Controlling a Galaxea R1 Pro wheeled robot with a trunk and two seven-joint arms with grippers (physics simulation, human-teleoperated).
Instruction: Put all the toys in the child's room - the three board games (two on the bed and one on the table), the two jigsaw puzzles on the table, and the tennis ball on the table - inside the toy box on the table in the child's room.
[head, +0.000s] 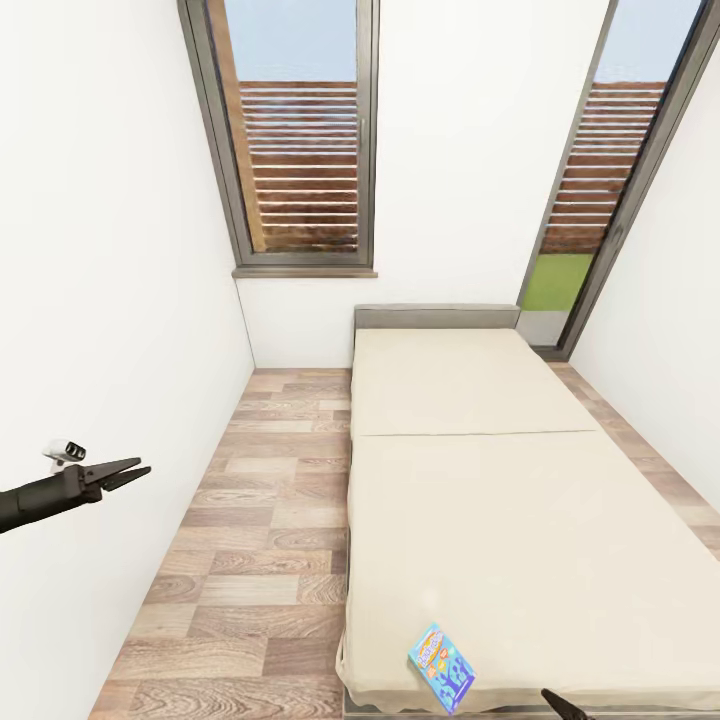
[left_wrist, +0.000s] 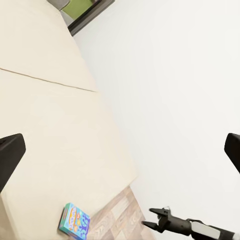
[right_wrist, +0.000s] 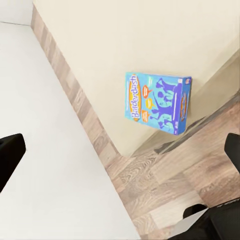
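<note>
Blue board game (head: 442, 667) is being seen lying flat at the near corner of the cream bed (head: 500, 500), beside the wood-plank floor (head: 260, 520). Left gripper (head: 128, 472) is being held out level by the white wall, jaws wide open; right gripper (left_wrist: 150, 218) is being shown with jaws apart near the bed's foot

Left pincer (head: 140, 470) wide open, right pincer (left_wrist: 148, 219) parted

White walls (head: 110, 300) enclosed a narrow room with a brown-grey wood-plank floor (head: 260, 520). Two tall dark-framed windows (head: 300, 130) stood in the far wall, showing slatted wooden fencing, blue sky and a patch of green grass. A long bed (head: 500, 520) with a cream cover and low grey headboard (head: 435, 316) reached from the far wall, daylight falling evenly.
</note>
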